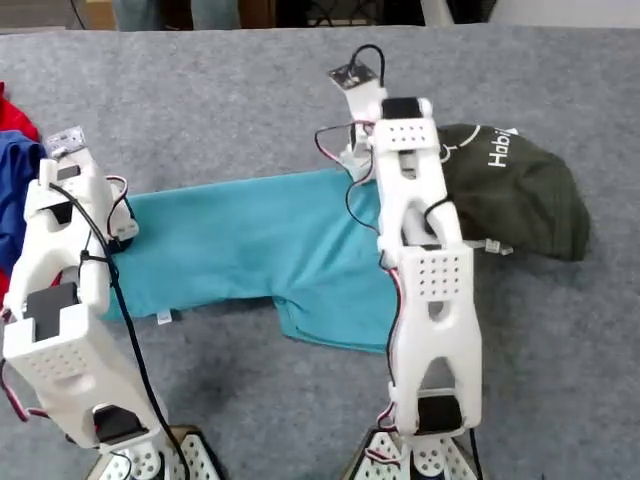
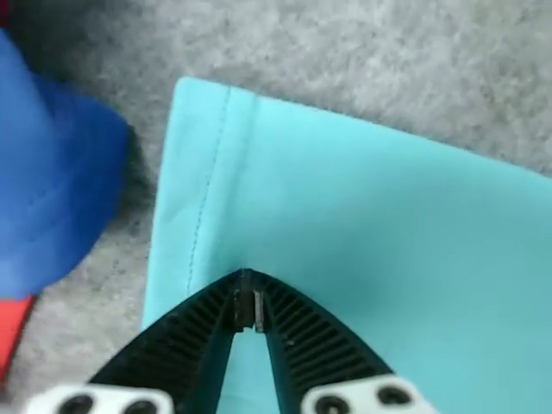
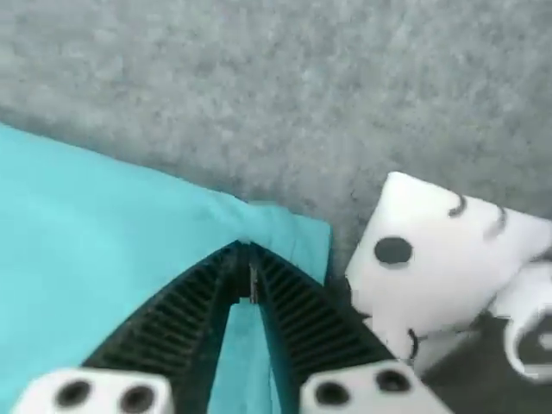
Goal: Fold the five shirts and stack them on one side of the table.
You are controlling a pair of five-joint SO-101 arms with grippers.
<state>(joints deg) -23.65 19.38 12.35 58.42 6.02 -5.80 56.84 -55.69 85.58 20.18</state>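
The left gripper (image 2: 248, 310) and right gripper (image 3: 246, 285) were shut and empty over the teal shirt (image 1: 250, 240).

1. The table (image 1: 250, 90) is spread edge to edge with a grey covering (image 3: 259, 86), felt-like and finely mottled.
2. Its far edge runs along the top of the high view, and behind it lies a dark strip (image 1: 340, 10) of room.
3. At that strip's left stands a tan piece (image 1: 98, 10), perhaps wood or cardboard.
4. At its right is a pale surface (image 1: 560, 10).
5. The light is even and the shadows are soft.
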